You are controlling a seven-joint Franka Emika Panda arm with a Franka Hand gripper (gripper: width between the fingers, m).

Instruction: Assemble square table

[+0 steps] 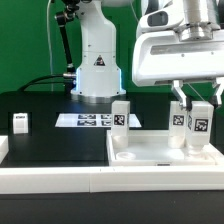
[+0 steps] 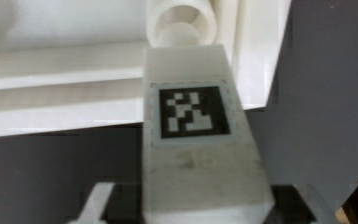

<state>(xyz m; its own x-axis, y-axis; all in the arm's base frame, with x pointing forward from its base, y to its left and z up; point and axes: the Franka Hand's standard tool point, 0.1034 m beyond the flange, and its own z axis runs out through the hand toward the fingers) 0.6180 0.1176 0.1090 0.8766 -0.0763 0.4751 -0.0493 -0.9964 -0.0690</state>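
Assembly in progress: a white table leg (image 1: 198, 124) hangs upright at three o'clock in the exterior view, clenched in the pincer (image 1: 197, 108). Its lower end is just above or touching the square slab (image 1: 150, 152); which cannot be told. The leg's long axis runs straight down from the fingers (image 2: 101, 205), which clamp its upper end from both sides. Its tag (image 2: 190, 112) faces the wrist camera.

In the wrist view a round socket (image 2: 186, 22) in the slab's corner shows just past the leg's free end, nearly in line with that axis. The coming move looks to turn on this line-up of tip and socket.

A second leg (image 1: 178, 118) stands just beside the held one, on its nine o'clock side, seemingly on the slab. A third leg (image 1: 121, 113) stands at the slab's far corner, near the picture's centre. A fourth leg (image 1: 20, 122) waits well apart at nine o'clock on the black table (image 1: 60, 145), with the marker board (image 1: 92, 120) between it and the third.
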